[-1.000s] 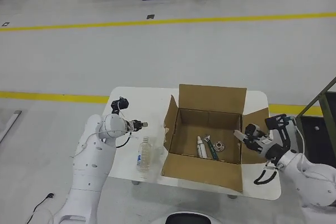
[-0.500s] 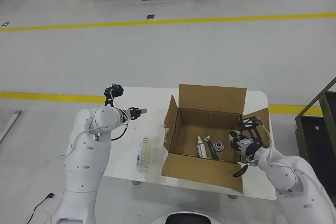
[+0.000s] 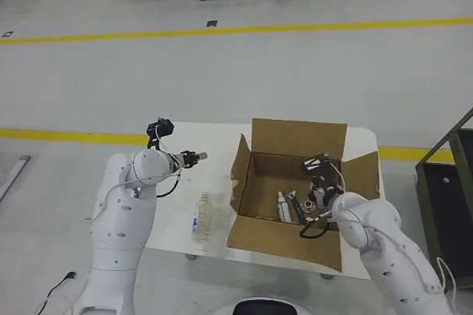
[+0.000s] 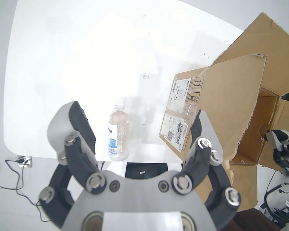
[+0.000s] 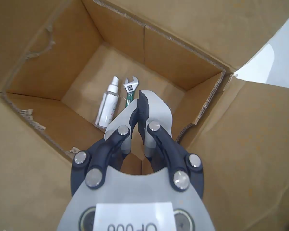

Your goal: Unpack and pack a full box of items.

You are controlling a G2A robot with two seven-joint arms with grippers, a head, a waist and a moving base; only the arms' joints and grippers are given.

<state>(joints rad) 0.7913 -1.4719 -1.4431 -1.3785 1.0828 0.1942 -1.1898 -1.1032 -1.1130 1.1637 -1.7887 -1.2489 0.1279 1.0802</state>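
**Right gripper closed inside the open box, left gripper spread wide beside it**

The cardboard box (image 3: 284, 236) sits on the white table (image 3: 197, 138) with all four flaps folded out. The far flap stands upright, the near one hangs down the front, and the right one splays outward. On the box floor lie a white spray bottle (image 5: 108, 108) and, just beside it, a green-handled wrench (image 5: 129, 90), the two roughly parallel. The wrench's handle end is hidden behind the right gripper's fingers in the right wrist view.

Off the box's left wall a clear water bottle (image 3: 202, 216) lies on its side on the table, near the cardboard but not touching it. The box's left flap rises between that bottle and the interior, and paper labels (image 4: 183, 118) are stuck on the wall under it. Beyond the box's right side, off the table, stands a dark metal frame (image 3: 457, 169). Yellow lines (image 3: 221, 30) cross the floor behind the box.

The right gripper (image 5: 138, 97) hangs within the box's opening, nearer its right wall. It points down at the floor over the wrench, with its jaws pressed together and nothing between them. Its arm bends in over the box's near right corner.

The left gripper (image 4: 136, 111) hangs above the table to the left of the box, farther back than the water bottle. Its jaws are spread wide and empty, and it is aimed toward the left flap.
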